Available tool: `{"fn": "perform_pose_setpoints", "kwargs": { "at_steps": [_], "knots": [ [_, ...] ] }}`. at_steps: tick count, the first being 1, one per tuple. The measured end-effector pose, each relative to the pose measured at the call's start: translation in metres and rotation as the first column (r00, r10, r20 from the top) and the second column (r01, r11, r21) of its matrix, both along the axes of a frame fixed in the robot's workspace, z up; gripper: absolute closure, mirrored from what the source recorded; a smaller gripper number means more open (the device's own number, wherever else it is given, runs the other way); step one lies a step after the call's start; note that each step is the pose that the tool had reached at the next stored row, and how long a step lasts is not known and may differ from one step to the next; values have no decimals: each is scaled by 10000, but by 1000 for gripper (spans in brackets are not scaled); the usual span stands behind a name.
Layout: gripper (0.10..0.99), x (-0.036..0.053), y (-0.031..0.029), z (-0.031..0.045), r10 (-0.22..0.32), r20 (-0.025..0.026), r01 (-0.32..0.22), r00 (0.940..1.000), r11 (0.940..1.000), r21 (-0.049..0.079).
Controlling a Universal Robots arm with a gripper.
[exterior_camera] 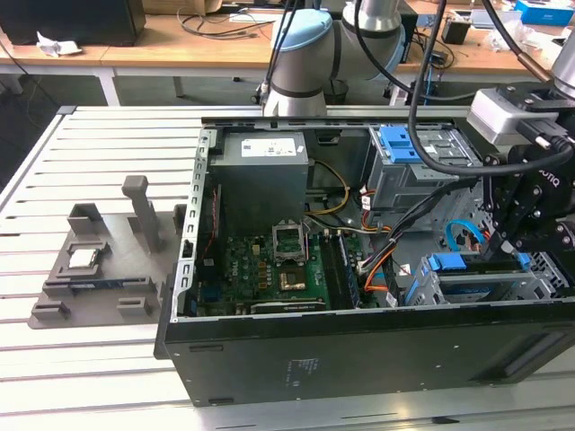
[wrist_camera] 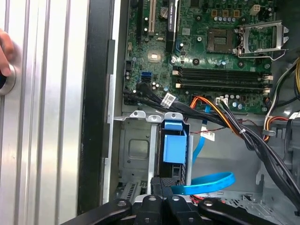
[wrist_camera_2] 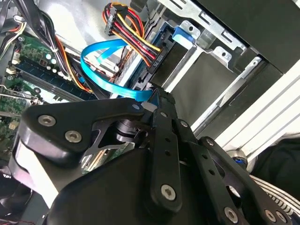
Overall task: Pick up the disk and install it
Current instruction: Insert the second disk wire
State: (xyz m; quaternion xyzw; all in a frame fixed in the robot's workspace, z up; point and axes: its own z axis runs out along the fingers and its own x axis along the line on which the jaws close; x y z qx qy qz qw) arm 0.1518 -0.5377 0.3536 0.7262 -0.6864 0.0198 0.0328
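Note:
The disk lies in the lower drive cage at the front corner of the open computer case, on the exterior view's right. Blue rails run along its edges, and a blue tab sticks up at its end. In the first wrist view the disk's blue rail sits between the cage walls. My gripper hangs over the disk's end. Its black fingers are shut together in both wrist views, their tips down at the disk.
A blue flat cable loops beside the cage. Wire bundles cross to the motherboard. A second cage with a blue latch stands behind. A grey fixture holds a small chip. A hand rests on the slatted table.

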Motion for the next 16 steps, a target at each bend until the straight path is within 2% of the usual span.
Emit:
{"fn": "perform_pose_setpoints", "kwargs": {
  "at_steps": [10, 16],
  "knots": [
    [984, 55, 1, -68, -1, -7, 1, 10000, 10000, -46],
    [984, 60, 25, -84, 0, -6, 0, 10000, 10000, -47]
  ]
}}
